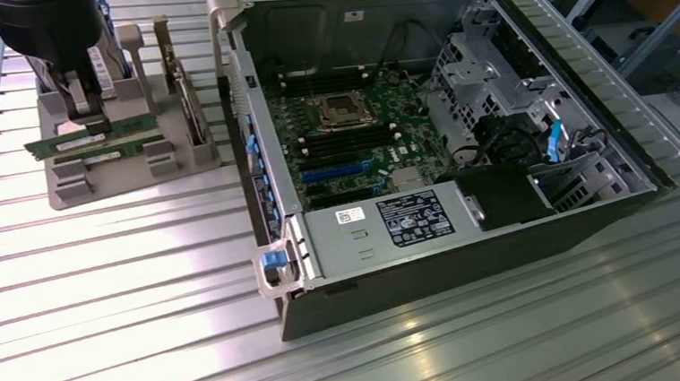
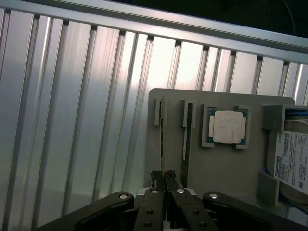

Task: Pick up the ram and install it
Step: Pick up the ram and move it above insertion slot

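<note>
Green ram (image 2: 162,137): on edge lifted above the grey holder (image 2: 211,173), its long axis running along the gap between the fingers.
Gripper (image 2: 163,177): fingers closed onto that stick's flat faces.
Beside: twin stick (image 2: 185,139) close alongside, not touching; silver processor (image 2: 227,126) beyond.
Far: open computer case (image 1: 432,130), well apart, toward the exterior view's right.

Bright glare streaks across ribbed table (image 1: 143,285), computer case (image 1: 442,278) interior shadowed

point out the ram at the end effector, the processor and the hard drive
ram (image 2: 162,139), wrist view, long edge of the stick
processor (image 2: 227,126), wrist view, middle of its lid
hard drive (image 2: 291,159), wrist view, its white label
</note>
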Robot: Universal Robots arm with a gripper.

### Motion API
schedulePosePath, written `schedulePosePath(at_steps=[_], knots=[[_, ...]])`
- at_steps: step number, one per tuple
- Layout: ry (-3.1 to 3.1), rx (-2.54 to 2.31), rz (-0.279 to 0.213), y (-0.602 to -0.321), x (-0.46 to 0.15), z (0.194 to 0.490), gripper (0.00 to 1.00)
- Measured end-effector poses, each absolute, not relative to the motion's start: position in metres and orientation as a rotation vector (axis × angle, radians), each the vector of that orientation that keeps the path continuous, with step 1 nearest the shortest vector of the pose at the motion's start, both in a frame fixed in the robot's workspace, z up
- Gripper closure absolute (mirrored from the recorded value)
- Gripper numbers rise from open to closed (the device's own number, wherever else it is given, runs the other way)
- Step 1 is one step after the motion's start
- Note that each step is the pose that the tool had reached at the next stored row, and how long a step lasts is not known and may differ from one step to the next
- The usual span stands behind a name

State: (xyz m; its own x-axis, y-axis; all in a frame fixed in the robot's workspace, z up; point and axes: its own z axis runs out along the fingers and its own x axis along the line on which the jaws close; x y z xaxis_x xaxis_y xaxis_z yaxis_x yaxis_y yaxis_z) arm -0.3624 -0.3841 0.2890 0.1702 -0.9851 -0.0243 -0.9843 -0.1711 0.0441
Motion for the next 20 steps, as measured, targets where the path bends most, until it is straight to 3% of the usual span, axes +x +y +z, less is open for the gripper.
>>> schedulePosePath(at_steps=[20], knots=[[-2.011,2.389,-0.073,-0.384,-0.362,0.304,0.87]])
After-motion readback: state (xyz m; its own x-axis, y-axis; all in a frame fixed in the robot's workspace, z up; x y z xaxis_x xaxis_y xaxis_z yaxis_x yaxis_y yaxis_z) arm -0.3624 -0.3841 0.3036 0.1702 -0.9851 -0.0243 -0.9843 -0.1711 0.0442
